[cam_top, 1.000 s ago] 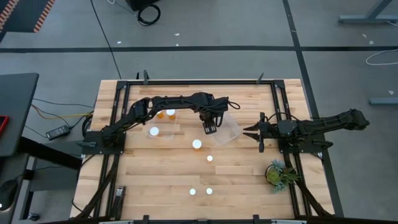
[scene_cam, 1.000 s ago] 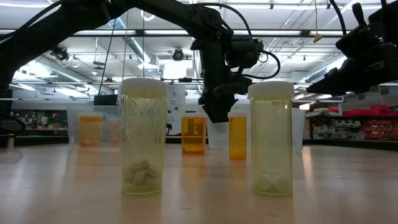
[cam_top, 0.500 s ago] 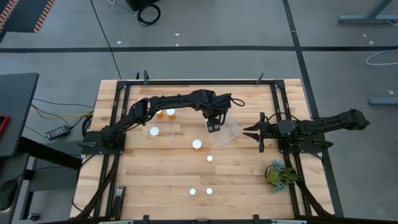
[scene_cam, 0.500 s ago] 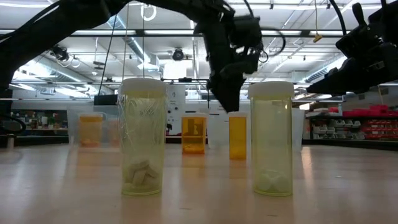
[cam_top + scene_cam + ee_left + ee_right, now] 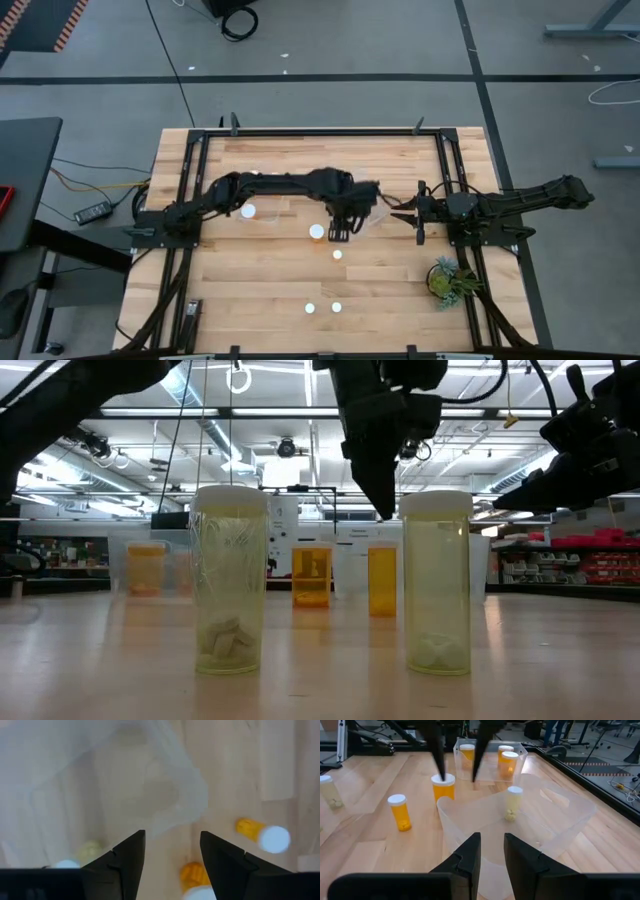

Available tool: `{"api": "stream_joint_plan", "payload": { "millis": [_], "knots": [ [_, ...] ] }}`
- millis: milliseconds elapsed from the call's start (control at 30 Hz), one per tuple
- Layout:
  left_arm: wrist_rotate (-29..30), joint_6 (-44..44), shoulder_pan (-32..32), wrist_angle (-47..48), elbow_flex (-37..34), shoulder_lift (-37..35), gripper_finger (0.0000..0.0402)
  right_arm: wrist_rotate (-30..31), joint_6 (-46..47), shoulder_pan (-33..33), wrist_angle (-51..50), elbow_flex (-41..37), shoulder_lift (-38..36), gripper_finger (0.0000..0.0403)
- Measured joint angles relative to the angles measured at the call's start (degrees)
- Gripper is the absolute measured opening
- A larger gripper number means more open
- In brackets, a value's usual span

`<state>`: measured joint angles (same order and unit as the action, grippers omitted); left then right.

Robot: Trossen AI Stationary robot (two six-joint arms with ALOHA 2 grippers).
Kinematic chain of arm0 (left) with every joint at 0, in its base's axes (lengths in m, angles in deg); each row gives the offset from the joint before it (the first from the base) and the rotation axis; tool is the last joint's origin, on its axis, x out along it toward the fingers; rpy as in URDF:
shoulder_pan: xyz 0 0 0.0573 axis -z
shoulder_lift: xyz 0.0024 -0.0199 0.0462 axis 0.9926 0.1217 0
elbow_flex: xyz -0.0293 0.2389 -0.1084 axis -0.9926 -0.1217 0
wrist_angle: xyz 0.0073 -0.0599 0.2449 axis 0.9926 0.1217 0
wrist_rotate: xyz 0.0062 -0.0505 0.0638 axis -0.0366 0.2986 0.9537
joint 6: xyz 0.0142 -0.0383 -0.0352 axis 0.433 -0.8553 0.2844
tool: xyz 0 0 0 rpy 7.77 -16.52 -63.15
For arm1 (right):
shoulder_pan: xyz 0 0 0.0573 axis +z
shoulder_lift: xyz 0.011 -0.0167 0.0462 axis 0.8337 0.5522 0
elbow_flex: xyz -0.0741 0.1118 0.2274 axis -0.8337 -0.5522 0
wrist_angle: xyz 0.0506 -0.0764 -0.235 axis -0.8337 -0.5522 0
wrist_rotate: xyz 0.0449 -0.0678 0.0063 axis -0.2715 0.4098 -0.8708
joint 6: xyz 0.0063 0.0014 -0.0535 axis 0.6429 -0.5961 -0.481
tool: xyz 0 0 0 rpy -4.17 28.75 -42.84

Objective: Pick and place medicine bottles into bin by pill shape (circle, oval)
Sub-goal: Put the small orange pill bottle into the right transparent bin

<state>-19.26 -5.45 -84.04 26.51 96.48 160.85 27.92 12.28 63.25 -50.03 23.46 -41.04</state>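
1. Pale wood planks of the table (image 5: 260,280) fill my overhead feed, with grey shop floor all round.
2. My left gripper (image 5: 338,236) hangs with its fingers (image 5: 438,750) parted, nothing between them; from the right wrist camera one fingertip lines up with the white cap of an orange medicine bottle (image 5: 443,788) standing upright on the table, though I cannot tell whether they touch it.
3. Just beside that bottle lies the clear bin (image 5: 560,820), standing upright with a pale bottle (image 5: 513,802) inside it.
4. A second clear bin (image 5: 520,751) sits farther back and holds three orange bottles (image 5: 507,762).
5. Another orange bottle (image 5: 400,812) stands apart on the wood on the other side of the first one.
6. At table level two pale bottles (image 5: 229,580) stand nearest the camera, each with white pills at the bottom.
7. My right gripper (image 5: 413,212) waits at the right side of the table, fingers partly open on nothing, pointing toward the nearer bin.
8. A small green plant (image 5: 450,278) sits near the right arm's base.
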Motion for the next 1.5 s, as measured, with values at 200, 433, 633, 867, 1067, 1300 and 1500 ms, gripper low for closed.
{"api": "stream_joint_plan", "payload": {
  "millis": [200,433,633,867,1067,1300,1500],
  "knots": [
    [0.15,-0.02,4.05,-0.02,0.00,0.03,0.0210,0.00,0.00,0.00,-0.01,-0.01,0.00,0.0092],
    [0.18,-1.16,7.51,-0.05,0.00,0.14,0.0237,0.00,0.00,0.01,-0.01,0.00,0.00,0.0092],
    [0.34,-1.61,9.25,-0.07,0.00,0.28,0.0253,0.00,0.00,0.00,-0.02,0.00,0.00,0.0092],
    [4.41,-2.72,11.70,-1.33,-1.54,0.19,0.0256,0.00,0.00,0.00,-0.03,-0.01,0.00,0.0092],
    [6.56,-1.51,13.26,-3.74,-7.30,0.34,0.0256,0.00,0.00,0.00,-0.03,0.00,-0.02,0.0092],
    [6.69,-1.53,13.27,-6.90,-12.39,0.32,0.0254,0.00,0.00,0.01,-0.03,0.00,-0.02,0.0092],
    [6.69,-1.86,13.23,-10.59,-15.55,0.34,0.0235,0.00,0.00,0.01,-0.03,0.00,-0.02,0.0092]
  ]
}}
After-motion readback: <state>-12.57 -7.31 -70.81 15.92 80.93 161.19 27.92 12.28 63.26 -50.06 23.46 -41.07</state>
